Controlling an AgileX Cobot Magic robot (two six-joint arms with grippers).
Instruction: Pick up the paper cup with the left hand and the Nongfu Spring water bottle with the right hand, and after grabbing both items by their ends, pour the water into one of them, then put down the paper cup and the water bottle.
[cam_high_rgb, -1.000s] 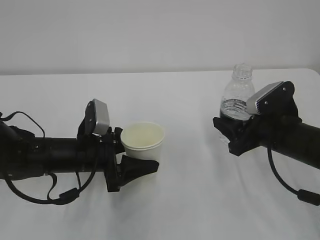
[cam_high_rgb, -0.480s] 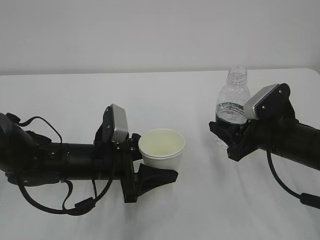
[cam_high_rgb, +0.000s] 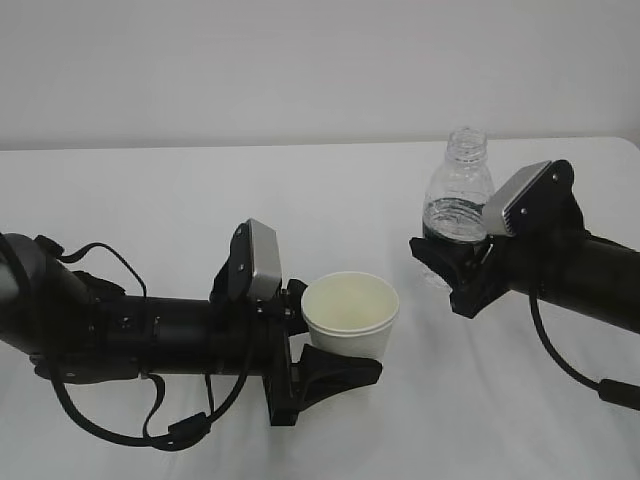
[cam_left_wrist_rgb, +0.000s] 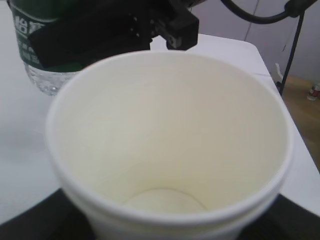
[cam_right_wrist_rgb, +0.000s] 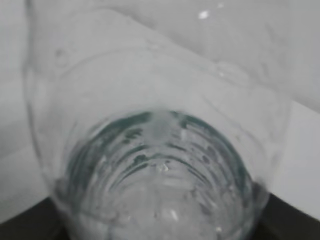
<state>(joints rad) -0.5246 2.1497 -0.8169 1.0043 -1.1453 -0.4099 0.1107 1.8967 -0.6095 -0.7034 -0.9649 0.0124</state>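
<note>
Above the white table (cam_high_rgb: 150, 190) you have two items: left hand (cam_high_rgb: 335, 345) clasping the paper cup (cam_high_rgb: 350, 312), upright, its inside dry; right hand (cam_high_rgb: 450, 262) clasping the Nongfu Spring water bottle (cam_high_rgb: 459, 200), tilted slightly cupward, uncapped, well apart.

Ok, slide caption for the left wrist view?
Empty paper cup held upright, bottle gripped just beyond its rim.

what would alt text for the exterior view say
Two black robot arms over a white table: the left hand holds an empty white paper cup upright, and the right hand holds an uncapped water bottle upright, apart from the cup.
</note>
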